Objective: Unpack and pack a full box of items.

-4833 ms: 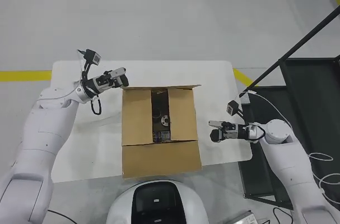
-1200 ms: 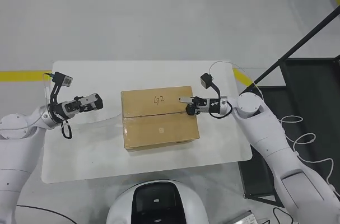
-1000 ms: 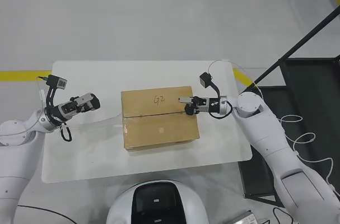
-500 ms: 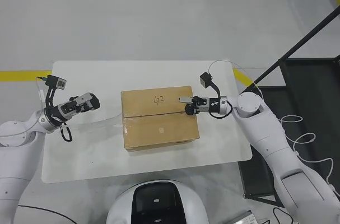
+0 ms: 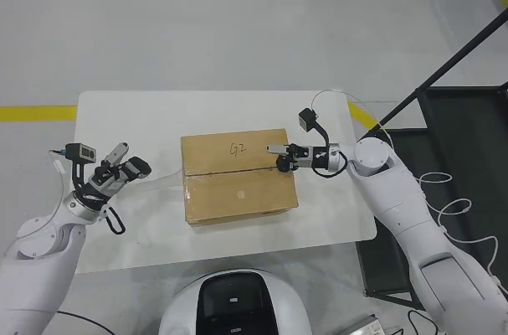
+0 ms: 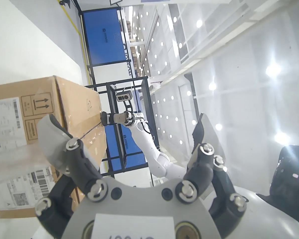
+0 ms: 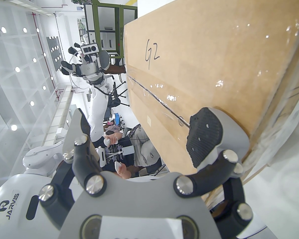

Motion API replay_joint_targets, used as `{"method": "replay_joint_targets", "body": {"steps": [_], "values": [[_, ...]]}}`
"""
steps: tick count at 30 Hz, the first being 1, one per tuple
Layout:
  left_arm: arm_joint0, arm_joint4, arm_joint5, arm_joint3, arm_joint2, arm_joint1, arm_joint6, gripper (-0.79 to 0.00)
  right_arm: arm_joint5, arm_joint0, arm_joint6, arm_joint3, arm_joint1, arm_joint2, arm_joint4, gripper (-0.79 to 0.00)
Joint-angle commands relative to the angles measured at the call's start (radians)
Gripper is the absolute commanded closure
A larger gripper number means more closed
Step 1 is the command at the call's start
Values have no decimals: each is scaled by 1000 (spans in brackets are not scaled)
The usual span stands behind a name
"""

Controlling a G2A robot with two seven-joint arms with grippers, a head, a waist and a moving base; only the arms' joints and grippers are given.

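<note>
1. The box (image 5: pixel 239 176) sits mid-table (image 5: pixel 153 117). Its flaps are now shut and the seam (image 5: pixel 237 172) is glossy with tape, where a few seconds ago it stood open with items showing inside.
2. The right hand (image 5: pixel 279 159) has stayed at the seam's end on the box's right edge for the last second. Its fingers are spread and grip nothing, and one pad lies on the box top.
3. The left hand (image 5: pixel 130 161) has just drawn back from the box toward the robot and tilted upward. It is released too, with its fingers wide apart.
4. A clear strip (image 5: pixel 163 177) seems to run from the left hand to the box's left side. It is possibly tape stuck to a finger, but it is too faint to be sure.
5. Judgement: packing looks essentially done. What remains is freeing that strip and withdrawing both hands.
</note>
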Motion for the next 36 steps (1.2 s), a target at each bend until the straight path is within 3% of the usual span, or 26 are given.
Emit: {"method": "replay_joint_targets", "body": {"steps": [1,5,7,19,25,36], "values": [[45,-4,3,-27,-5,-2,31,-785,0,0,0,0,0,0,0,-785],[92,-32,10,-57,-8,-7,54,-785,0,0,0,0,0,0,0,-785],[80,-34,23,-60,2,-7,-18,-785,0,0,0,0,0,0,0,-785],[81,-35,27,-60,2,-7,-11,-785,0,0,0,0,0,0,0,-785],[128,-54,62,-89,21,-23,149,-785,0,0,0,0,0,0,0,-785],[236,-198,-94,-75,86,-66,309,-785,0,0,0,0,0,0,0,-785]]}}
